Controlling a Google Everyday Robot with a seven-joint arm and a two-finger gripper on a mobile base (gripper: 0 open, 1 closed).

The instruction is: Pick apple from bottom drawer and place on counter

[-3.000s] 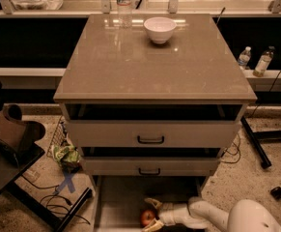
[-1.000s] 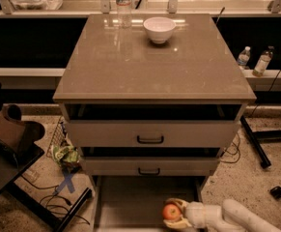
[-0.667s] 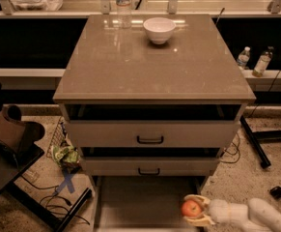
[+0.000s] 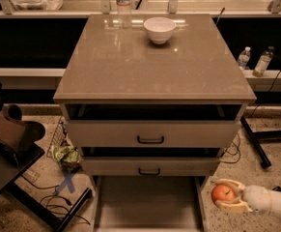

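Note:
The red-orange apple (image 4: 222, 193) is held between the cream fingers of my gripper (image 4: 225, 195), which is shut on it at the lower right, outside the cabinet and to the right of the bottom drawer (image 4: 147, 202). The drawer is pulled out, and the part of its floor that shows is bare. The counter (image 4: 154, 62) lies well above and to the left of the apple. My white arm (image 4: 270, 202) enters from the right edge.
A white bowl (image 4: 159, 29) and a clear water bottle (image 4: 123, 4) stand at the back of the counter. Two upper drawers with black handles (image 4: 150, 139) are slightly open. Two bottles (image 4: 256, 61) sit on a ledge at right. A dark stand (image 4: 14, 139) and cables are at left.
My gripper took the apple from the bottom drawer's floor, lifted it and carried it rightward, out past the drawer's right rail. The drawer floor is now bare.

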